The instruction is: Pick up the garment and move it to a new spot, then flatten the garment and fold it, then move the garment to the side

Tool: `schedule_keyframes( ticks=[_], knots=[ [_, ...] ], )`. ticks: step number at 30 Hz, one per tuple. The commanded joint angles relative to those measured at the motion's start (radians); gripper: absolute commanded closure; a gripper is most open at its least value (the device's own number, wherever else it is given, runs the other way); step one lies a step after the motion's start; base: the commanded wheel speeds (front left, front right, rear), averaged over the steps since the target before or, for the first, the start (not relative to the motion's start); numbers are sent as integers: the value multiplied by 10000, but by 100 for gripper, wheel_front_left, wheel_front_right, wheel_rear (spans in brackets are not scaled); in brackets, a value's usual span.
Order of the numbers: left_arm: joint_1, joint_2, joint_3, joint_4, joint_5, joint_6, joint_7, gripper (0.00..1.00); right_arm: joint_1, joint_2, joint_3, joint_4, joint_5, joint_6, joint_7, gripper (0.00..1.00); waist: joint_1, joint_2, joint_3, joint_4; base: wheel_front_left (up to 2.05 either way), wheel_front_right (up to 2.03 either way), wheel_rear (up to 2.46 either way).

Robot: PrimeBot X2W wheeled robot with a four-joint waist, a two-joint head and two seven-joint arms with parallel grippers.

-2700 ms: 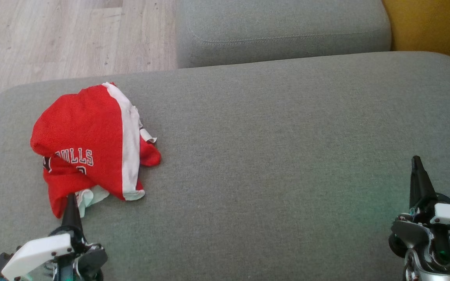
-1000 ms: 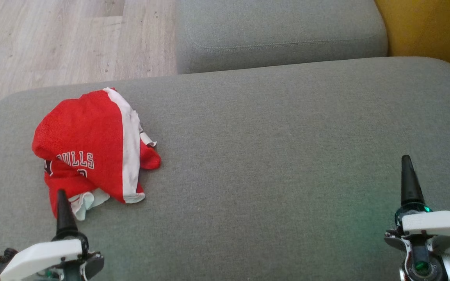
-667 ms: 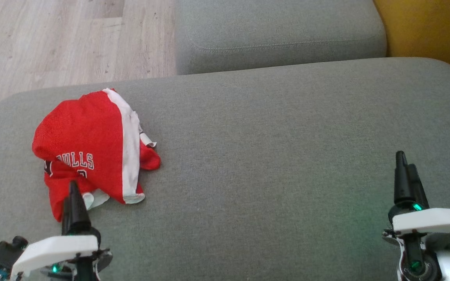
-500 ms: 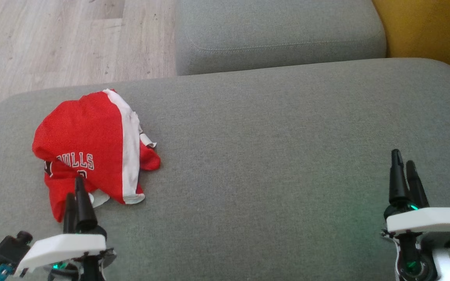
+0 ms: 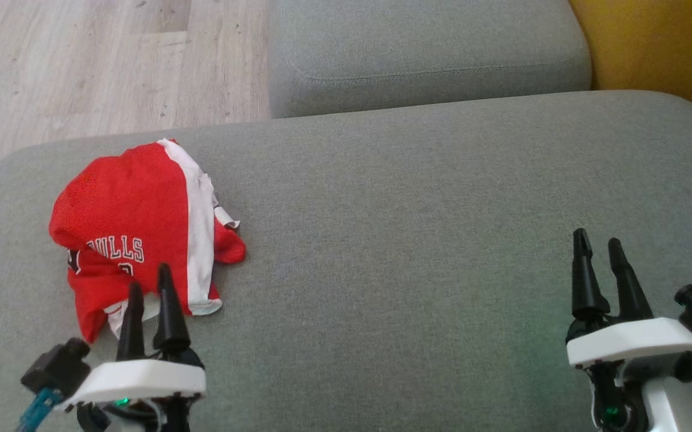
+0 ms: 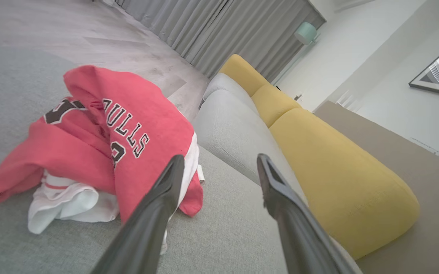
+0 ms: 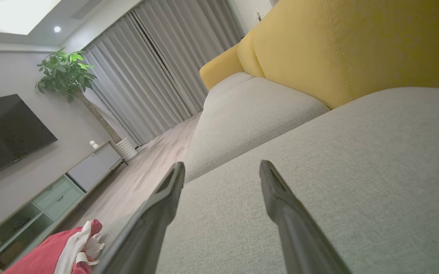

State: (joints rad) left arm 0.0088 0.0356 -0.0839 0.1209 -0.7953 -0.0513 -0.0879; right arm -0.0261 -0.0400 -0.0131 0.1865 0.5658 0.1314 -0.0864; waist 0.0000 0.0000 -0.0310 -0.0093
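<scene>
2 jaw pairs gape: left gripper point(image 5: 150, 278) by crumpled mesh garment point(image 5: 129, 204), right gripper point(image 5: 596, 237) over woven cushion point(image 5: 382, 240).

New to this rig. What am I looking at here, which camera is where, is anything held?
A wheeled robot with two arms, each ending in two long dark fingers. One picture looks down from its head; the other two look along each wrist's own fingers. A crumpled red and white jersey lies on a grey sofa cushion. The left fingers stand open by the jersey's near edge; the right fingers stand open above bare cushion. Nothing is held.
</scene>
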Motion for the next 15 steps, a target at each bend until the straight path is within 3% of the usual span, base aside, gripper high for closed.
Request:
schedule_keyframes(
  ticks=[1, 15],
  knots=[
    [-219, 98, 15, -449, 563, -5, -143, 0, -206, -75, 222, -351, -541, -4, -170, 0, 0, 0, -8, -2, 0, 0, 0],
    [-157, 178, -581, -641, 2911, 135, -558, 0, -110, -82, 554, -356, -2741, -5, -582, 0, 0, 0, -38, -18, 0, 0, 0]
  ],
)
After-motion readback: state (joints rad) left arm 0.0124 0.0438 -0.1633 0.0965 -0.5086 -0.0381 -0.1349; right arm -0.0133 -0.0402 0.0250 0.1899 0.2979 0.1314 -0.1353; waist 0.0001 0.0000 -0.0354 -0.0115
